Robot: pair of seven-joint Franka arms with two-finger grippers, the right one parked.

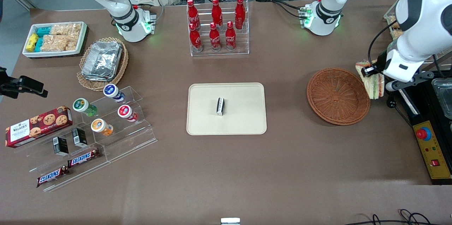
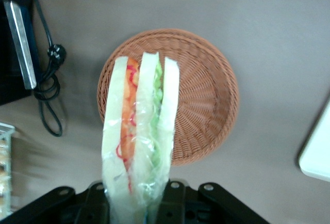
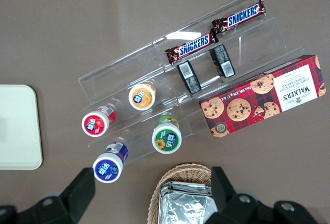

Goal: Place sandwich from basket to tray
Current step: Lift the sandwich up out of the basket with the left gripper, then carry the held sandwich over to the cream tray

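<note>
My left gripper (image 1: pixel 371 72) is shut on the sandwich (image 1: pixel 375 83), a wrapped wedge of pale bread with green and orange-pink filling. It holds the sandwich in the air, just outside the rim of the reddish-brown wicker basket (image 1: pixel 338 96), toward the working arm's end of the table. The basket is empty. In the left wrist view the sandwich (image 2: pixel 139 136) hangs over the basket's rim (image 2: pixel 206 95) and hides the gripper's (image 2: pixel 136 203) fingers. The cream tray (image 1: pixel 243 112) lies at the table's middle, and its corner shows in the wrist view (image 2: pixel 317 154).
A small black-and-white pack (image 1: pixel 220 106) lies on the tray. A yellow control box with a red button (image 1: pixel 431 147) and a black cable (image 2: pixel 49 92) sit at the working arm's table end. A rack of red bottles (image 1: pixel 217 27) stands farther from the camera than the tray.
</note>
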